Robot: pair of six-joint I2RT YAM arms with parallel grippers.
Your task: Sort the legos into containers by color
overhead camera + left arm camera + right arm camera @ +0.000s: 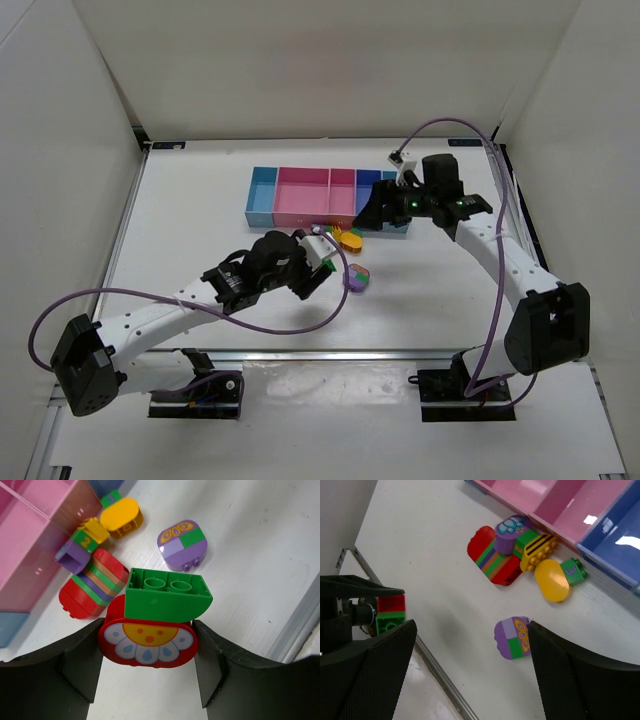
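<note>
Early stage, nothing sorted as far as I can see. Left claw (148, 632) is clamped on a red-and-green chunk (167, 592): a green brick stuck on a red flower-print brick, lifted off the surface (200, 220) near the pile. Right claw (470, 630) has its jaws apart and nothing between them, hovering by the right end of the bin row (303, 190). The visible pink and dark blue bins show no bricks; the rightmost bins are partly hidden in the top view.

On the surface just in front of the bins:
- a striped red brick (92, 587)
- a yellow rounded brick (121, 515)
- several smaller stuck-together pieces
- a purple-green brick (181, 542), a little apart from the rest

The held chunk is two colors, so it likely needs splitting before it can be binned. Nearly all of the task is left.
</note>
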